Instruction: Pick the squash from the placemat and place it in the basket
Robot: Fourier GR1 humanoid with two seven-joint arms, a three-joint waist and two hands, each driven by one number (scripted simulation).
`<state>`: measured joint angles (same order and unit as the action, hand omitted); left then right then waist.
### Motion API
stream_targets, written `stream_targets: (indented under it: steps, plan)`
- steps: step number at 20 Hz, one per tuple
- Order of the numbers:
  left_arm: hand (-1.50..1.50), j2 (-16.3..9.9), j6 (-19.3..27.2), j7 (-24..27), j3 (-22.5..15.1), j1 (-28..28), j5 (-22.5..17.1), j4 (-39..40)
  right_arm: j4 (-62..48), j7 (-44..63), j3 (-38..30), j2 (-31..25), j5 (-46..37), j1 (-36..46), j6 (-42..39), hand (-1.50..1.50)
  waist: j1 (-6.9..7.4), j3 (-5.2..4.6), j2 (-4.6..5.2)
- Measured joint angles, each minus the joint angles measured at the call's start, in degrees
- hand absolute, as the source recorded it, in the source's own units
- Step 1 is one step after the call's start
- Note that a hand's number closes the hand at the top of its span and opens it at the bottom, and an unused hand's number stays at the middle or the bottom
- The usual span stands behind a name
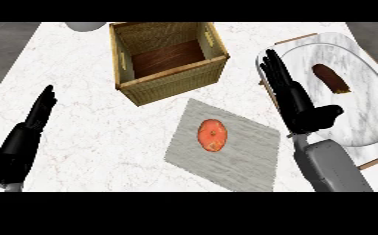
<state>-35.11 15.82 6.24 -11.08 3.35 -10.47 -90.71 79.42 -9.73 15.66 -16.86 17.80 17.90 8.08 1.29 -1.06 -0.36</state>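
Observation:
An orange squash (212,134) lies near the middle of a grey placemat (244,159) on the marble counter. Behind it to the left stands a woven basket (136,86) with a dark wooden floor and nothing inside. My right hand (295,101) is open to the right of the placemat, fingers straight and pointing away from me, thumb out to the right, apart from the squash. At the left edge of the view my left hand (26,136) rests open, fingers up, far from the squash.
A marble tray (351,121) with a wooden rim lies at the right, partly under my right hand, with a dark brown oblong item (330,78) on it. A pale round object (85,26) shows at the counter's far edge, left of the basket.

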Motion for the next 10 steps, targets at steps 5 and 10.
stream_targets:
  steps: [5,10]
  plan:
    - [0.00,6.10,2.22,-0.22,0.40,-0.35,-2.36,-2.61,8.03,2.78,1.75,1.60,-5.03,-3.99,8.00,1.50,-1.71,0.70,-0.12]
    - [0.00,12.65,4.07,-1.67,-1.41,-2.60,-5.09,-4.42,12.49,2.86,14.15,5.50,-18.25,-6.07,15.14,-1.50,-1.93,0.77,-0.25]
